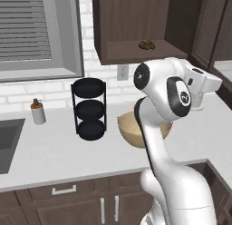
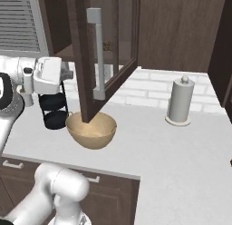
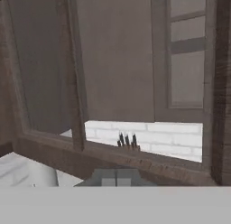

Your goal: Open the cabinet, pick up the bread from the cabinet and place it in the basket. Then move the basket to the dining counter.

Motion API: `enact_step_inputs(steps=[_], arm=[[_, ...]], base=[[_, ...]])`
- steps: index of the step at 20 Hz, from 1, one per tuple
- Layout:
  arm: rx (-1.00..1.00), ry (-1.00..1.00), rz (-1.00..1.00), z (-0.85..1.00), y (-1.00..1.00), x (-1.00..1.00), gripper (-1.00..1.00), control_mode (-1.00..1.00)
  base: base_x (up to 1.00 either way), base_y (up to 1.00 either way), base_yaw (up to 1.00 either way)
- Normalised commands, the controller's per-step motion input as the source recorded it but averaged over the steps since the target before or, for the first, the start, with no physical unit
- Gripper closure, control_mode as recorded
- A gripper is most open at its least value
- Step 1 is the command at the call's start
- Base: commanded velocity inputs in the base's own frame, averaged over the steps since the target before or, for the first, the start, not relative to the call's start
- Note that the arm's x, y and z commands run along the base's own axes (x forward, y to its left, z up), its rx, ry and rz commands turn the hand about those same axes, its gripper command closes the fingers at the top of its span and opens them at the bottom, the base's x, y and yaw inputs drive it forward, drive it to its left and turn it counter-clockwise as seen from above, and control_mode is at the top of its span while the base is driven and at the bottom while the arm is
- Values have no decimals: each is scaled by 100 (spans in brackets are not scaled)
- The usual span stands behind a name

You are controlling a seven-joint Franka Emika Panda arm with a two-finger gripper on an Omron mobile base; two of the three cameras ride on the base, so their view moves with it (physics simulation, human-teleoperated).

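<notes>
The dark wooden cabinet hangs over the worktop with its glass door swung wide open and the bar handle facing out. On the cabinet's bottom shelf lies the small dark brown bread. The tan basket stands on the worktop below the open door, and my arm partly hides the basket in the left base view. My gripper is shut with nothing between its tips, close to the lower frame of the glass door. The gripper hovers left of the door, above the basket. The dining counter is out of view.
A black three-tier rack stands left of the basket, with a soap dispenser and a sink further left. A paper towel roll stands at the right by the brick wall. The open door juts out over the worktop.
</notes>
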Motion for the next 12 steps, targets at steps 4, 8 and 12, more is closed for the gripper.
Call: enact_step_inputs(steps=[4, 8, 12], arm=[[0, 12, -17, -18, -83, 100, 100, -100], [0, 8, -18, -13, -93, 100, 100, -100], [1, 4, -19, -9, -100, 81, 100, -100]], base=[[0, 0, 0], [0, 0, 0], [0, 0, 0]])
